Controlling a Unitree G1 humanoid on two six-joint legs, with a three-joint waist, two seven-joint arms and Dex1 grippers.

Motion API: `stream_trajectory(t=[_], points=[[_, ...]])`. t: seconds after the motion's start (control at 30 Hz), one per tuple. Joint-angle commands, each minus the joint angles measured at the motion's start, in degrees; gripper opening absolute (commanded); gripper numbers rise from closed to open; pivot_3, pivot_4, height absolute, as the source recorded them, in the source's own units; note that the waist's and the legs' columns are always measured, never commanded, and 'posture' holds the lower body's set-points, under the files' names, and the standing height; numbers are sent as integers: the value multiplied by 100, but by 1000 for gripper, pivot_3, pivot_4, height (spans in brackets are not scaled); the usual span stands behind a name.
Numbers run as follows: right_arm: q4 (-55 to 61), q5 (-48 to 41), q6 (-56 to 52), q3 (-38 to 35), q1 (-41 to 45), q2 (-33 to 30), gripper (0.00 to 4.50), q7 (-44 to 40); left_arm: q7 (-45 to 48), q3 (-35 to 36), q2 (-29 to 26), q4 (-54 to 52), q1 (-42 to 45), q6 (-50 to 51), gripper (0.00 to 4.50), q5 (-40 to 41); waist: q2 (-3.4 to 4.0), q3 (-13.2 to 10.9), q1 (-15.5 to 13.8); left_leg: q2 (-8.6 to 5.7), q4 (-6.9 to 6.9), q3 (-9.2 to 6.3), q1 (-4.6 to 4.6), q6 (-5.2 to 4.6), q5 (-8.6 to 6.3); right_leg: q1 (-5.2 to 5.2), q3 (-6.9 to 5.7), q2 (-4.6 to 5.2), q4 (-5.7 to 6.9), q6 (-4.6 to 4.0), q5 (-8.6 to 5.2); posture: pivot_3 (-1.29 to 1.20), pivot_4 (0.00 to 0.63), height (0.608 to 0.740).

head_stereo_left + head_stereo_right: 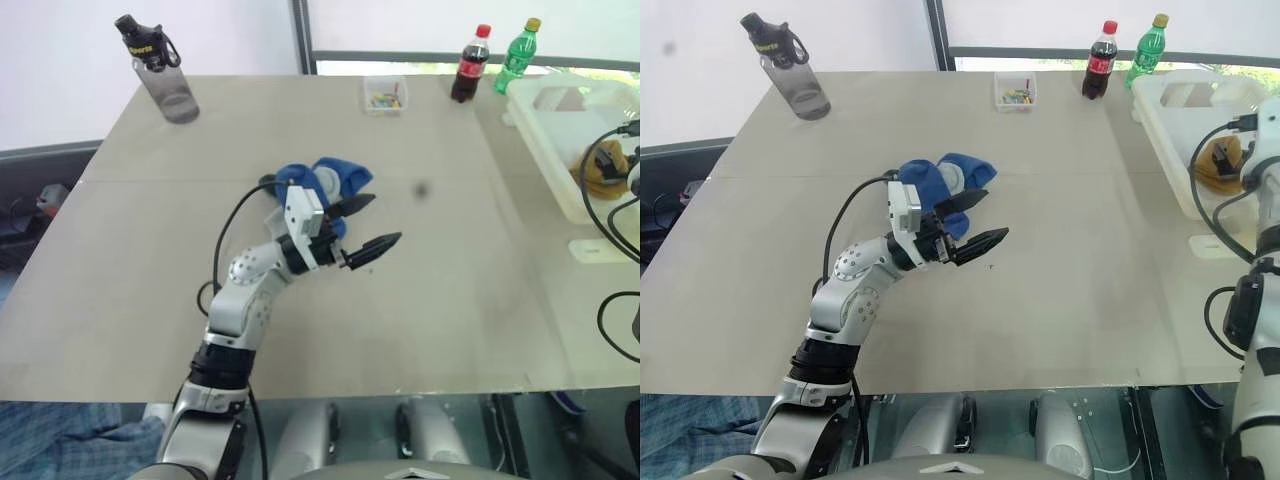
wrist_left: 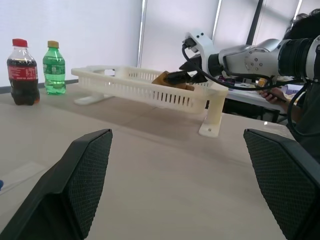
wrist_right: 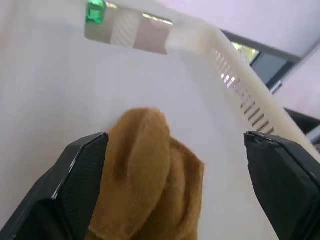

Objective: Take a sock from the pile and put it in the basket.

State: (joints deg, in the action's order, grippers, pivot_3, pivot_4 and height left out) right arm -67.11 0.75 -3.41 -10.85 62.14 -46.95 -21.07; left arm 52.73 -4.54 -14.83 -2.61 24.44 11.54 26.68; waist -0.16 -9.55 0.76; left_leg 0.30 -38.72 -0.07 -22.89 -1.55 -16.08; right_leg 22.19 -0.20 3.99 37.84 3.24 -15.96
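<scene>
Sock (image 3: 145, 175), mustard-brown, lies in the basket (image 3: 240, 75); I see right gripper (image 3: 175, 185) spread wide above it, left gripper (image 1: 365, 225) spread too

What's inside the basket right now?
One mustard-brown sock lies on the basket's floor, below the open right gripper. The basket's far end is partly hidden by the rim.

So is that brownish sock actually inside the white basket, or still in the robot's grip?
Inside. The mustard-brown sock lies on the floor of the basket, and the right gripper has its fingers wide apart on either side of it.
</scene>
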Motion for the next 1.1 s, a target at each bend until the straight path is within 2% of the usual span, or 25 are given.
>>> stream_trajectory(t=[0.03, 0.23, 0.43, 0.7, 0.97, 1.1], points=[[1519, -311, -254, 103, -365, 94, 4482, -841, 10, 36, -40, -180, -30, -70, 4500, 26, 0, 0, 0, 1, 0, 0, 0, 0, 0, 0, 0, 0, 1, 0, 0, 0, 150, 740], [4630, -1387, -1951, 157, -2129, 330, 4482, -2251, 40, 11, -134, -258, -92, -44, 4500, 24, 2, 1, -56, 9, -8, -13, -2, 0, 0, -2, -10, -2, 9, 0, 0, 0, 150, 740], [6662, -2160, -2876, 28, -3855, 315, 4482, -2740, -4, 104, -355, -423, -237, -7, 4500, 10, 3, 1, -163, 1, -37, -28, -10, -9, -6, -9, -20, 3, 13, 2, 1, 0, 150, 740], [7872, -2951, -3357, -297, -4876, 64, 4482, -3256, -121, 362, -850, -1032, -781, 251, 4500, 142, 5, 0, -110, 5, -41, -27, 1, -28, -17, -9, -16, -3, 24, 3, 2, 0, 150, 740], [8560, -3538, -2924, -714, -5974, 105, 4482, -3823, -425, 893, -1383, -1935, -1761, 710, 4500, 410, 4, -1, -142, 6, -41, -32, 4, -33, -20, -20, -19, 0, 17, 3, 2, 0, 150, 740], [8675, -3526, -2506, -827, -6555, 101, 4482, -4095, -675, 1236, -1654, -2470, -2468, 1024, 4500, 520, 4, -1, -144, 7, -41, -38, 7, -36, -22, -25, -15, 2, 15, 2, 1, 0, 150, 740]])
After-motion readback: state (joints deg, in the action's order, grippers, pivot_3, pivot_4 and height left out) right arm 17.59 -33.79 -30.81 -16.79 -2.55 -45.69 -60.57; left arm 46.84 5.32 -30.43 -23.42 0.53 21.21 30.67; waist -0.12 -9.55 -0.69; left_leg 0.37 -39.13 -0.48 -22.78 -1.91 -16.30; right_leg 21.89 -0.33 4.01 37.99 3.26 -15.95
